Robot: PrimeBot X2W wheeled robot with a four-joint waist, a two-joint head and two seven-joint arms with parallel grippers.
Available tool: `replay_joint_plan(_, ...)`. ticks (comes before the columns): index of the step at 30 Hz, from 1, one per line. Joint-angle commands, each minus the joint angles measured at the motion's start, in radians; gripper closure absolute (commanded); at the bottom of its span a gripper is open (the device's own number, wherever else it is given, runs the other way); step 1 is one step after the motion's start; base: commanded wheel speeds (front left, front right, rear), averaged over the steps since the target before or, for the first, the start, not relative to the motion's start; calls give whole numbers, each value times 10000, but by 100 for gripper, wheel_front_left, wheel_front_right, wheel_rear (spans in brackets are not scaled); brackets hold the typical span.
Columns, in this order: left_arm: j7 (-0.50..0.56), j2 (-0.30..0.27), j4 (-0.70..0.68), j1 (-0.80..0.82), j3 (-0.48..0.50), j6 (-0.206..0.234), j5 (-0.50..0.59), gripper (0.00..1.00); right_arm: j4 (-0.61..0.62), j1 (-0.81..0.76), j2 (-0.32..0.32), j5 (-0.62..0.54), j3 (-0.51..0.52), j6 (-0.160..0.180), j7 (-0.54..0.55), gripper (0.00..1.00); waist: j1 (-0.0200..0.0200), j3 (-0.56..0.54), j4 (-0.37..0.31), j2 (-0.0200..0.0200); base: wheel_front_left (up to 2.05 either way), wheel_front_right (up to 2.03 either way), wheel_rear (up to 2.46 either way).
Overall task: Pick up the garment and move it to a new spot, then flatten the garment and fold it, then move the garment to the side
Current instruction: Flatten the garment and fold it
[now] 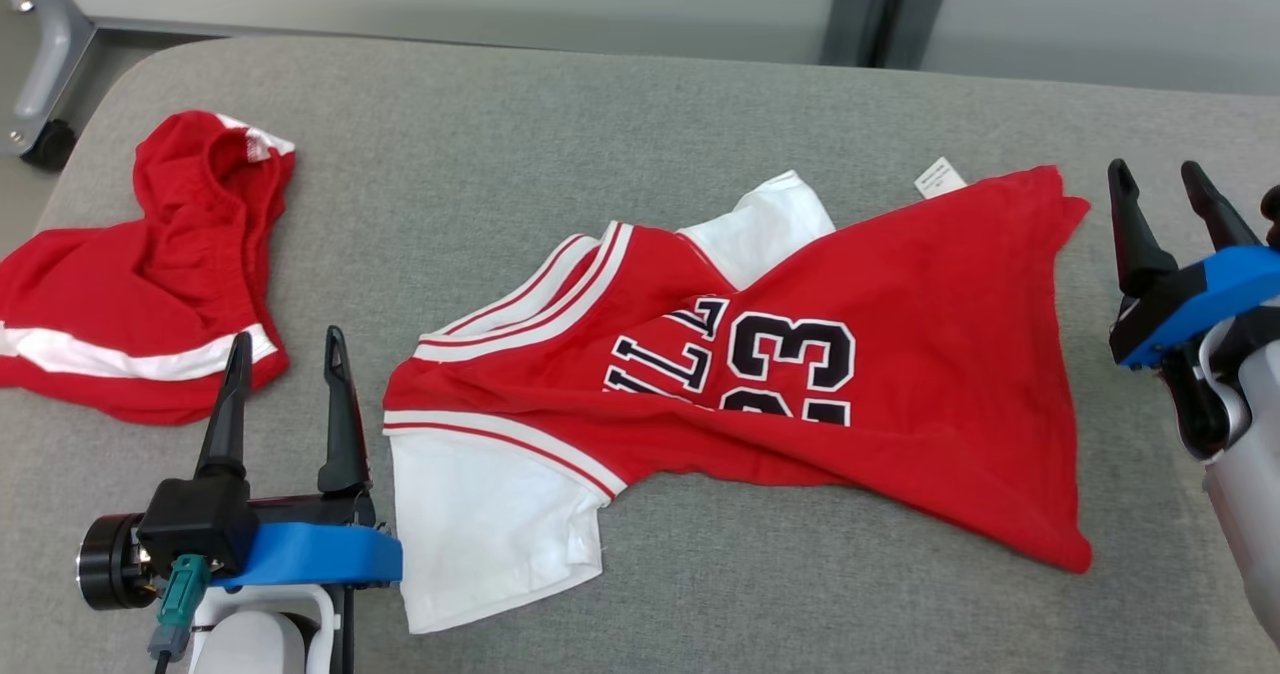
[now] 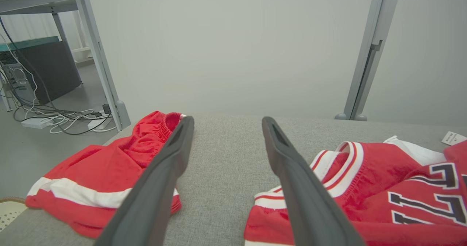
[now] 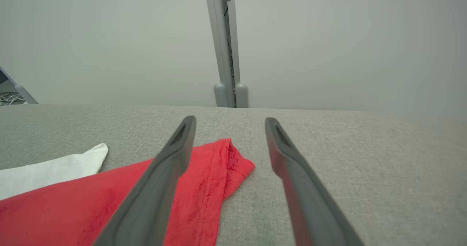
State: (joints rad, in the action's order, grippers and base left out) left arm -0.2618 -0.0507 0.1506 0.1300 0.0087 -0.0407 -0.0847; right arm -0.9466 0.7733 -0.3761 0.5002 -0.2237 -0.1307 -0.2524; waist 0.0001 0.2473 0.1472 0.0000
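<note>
Fingers of the left gripper stood spread wide with nothing between them in the head view, and the right gripper also had its fingers apart and bare. Between the two arms, the red basketball jersey with white sleeves and dark numerals lay on the grey fabric-covered desk. Its long axis ran across the desk from side to side, with the striped neckline toward my left arm and the hem toward my right. It was rumpled, and a diagonal fold hid part of the lettering. A pair of red shorts with a white stripe sat apart at the far left.

Through the left wrist view, the left gripper pointed along bare desk, with the shorts on one side and the jersey's collar end just beside the other finger.

Through the right wrist view, the right gripper hung open over the hem corner of the jersey, which reached into the gap by the left-hand finger. They didn't touch.

I judged each arm near its own end of the jersey, which suited pulling it flat lengthwise.
</note>
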Motion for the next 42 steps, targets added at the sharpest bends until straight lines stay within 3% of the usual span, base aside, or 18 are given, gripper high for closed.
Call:
replay_joint_plan(1, -47, 8, -12, -33, 41, -17, 83, 0, 88, -269, -71, 56, -24, -1, -53, 0, -1, -122, -136, 0, 0, 0, 0)
replay_joint_plan(9, -47, 6, -81, -297, 304, -93, 230, 0, 2238, -2082, -251, -17, 547, -1, -131, 0, -1, -432, -547, 0, 0, 0, 0)
replay_joint_plan(15, -47, 6, -152, -483, 371, -124, 311, 0, 3760, -3916, 64, -332, 673, -1, -86, 0, -1, -614, -656, 0, 0, 0, 0)
replay_joint_plan(22, -47, 6, -212, -588, 443, -146, 367, 0, 4957, -5156, 464, -588, 691, -1, 700, 0, -1, -665, -731, 0, 0, 0, 0)
replay_joint_plan(30, -47, 6, -235, -481, 304, -183, 392, 0, 5376, -5499, 696, -818, 699, -1, 1702, 0, -1, -550, -493, 0, 0, 0, 0)
replay_joint_plan(42, -47, 6, -170, -406, 224, -144, 277, 0, 4496, -5238, 797, -732, 597, -1, 2207, 0, -1, -382, -188, 0, 0, 0, 0)
